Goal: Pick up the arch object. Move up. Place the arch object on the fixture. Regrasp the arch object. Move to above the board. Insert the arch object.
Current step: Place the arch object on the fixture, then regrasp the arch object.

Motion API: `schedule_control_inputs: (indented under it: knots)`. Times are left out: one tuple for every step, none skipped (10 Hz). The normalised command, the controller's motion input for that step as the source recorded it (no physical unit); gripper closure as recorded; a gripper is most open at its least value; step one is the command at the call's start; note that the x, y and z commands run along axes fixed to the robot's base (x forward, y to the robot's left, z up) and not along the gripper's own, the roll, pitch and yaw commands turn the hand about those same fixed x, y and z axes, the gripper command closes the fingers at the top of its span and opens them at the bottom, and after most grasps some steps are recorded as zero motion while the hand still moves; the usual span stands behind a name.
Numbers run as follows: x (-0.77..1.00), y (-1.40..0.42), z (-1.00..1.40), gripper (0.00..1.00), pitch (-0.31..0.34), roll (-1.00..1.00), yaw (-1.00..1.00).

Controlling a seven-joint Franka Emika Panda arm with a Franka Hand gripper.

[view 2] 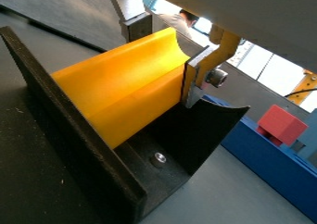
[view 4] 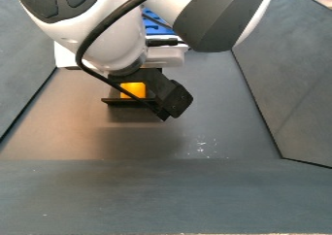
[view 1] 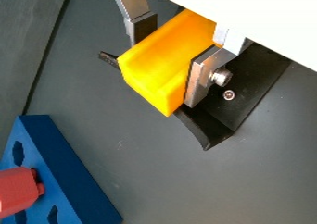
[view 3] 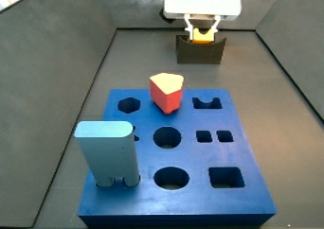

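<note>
Landmark: the fixture (view 3: 200,49), at the far end of the bench (view 3: 76,91), well behind the board (view 3: 177,148).

Risks, my read: the arch (view 1: 168,63) sits on the fixture with the end effector (view 1: 176,44) clamped across it, one finger (view 1: 206,75) flat on each side. If the hold is off-centre or loosened too early, the arch could tip or slide along the fixture's smooth walls and end up skewed for the regrasp. A skewed regrasp would likely jam at the board's arch-shaped hole (view 3: 206,102). Lifting with the block rubbing the fixture's upright plates could drag it in the fingers. In both wrist views the pads cover only a small patch of the side faces, so rotation under load looks possible.

Materials and shapes, big to small:
- Board: thick blue block, matte, looks like printed plastic; round, hexagonal, square and arch cutouts on top. A tall light-blue block (view 3: 106,153) and a red peg (view 3: 165,91) stand in it, both nearer the camera than the fixture.
- Bench: dark grey, dull, slightly scuffed floor inside walls.
- Fixture: dark U-shaped bracket on a base plate, rigid, faint sheen, a screw in the base (view 2: 158,158).
- Arch: yellow-orange, smooth, elongated, glossy plastic look; its notch is visible in the second wrist view.
- Fingers: flat silver plates with dark pads, bolt head showing (view 2: 218,77).
</note>
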Motion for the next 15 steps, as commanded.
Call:
schedule_control_inputs:
  knots:
    - [0.07,0.08,-0.29,1.00,-0.031,-0.14,-0.11]
    - [0.07,0.08,-0.29,1.00,-0.031,-0.14,-0.10]
    - [0.00,0.00,0.00,0.00,0.000,0.00,0.00]
    - [0.00,0.00,1.00,0.00,-0.024,-0.03,0.04]
    - [-0.01,0.00,1.00,0.00,-0.012,-0.02,0.05]
    - [-0.03,0.01,1.00,0.00,-0.002,-0.01,0.05]
    - [-0.03,0.00,1.00,0.00,0.016,0.01,0.05]
    - [-0.04,0.00,1.00,0.00,0.050,0.02,0.05]
    - [-0.04,0.01,0.92,0.00,0.076,0.02,0.04]
    - [-0.03,0.01,0.74,0.00,0.093,0.03,0.02]
    - [-0.03,0.01,0.50,0.00,0.107,0.03,0.00]
    - [-0.03,0.01,0.32,0.00,0.109,0.04,-0.02]
    - [-0.11,-0.84,0.91,0.00,0.089,1.00,0.01]
    - [-0.10,-0.82,0.78,0.00,0.086,1.00,0.01]
    - [-0.11,-0.66,0.59,0.00,0.073,1.00,0.01]
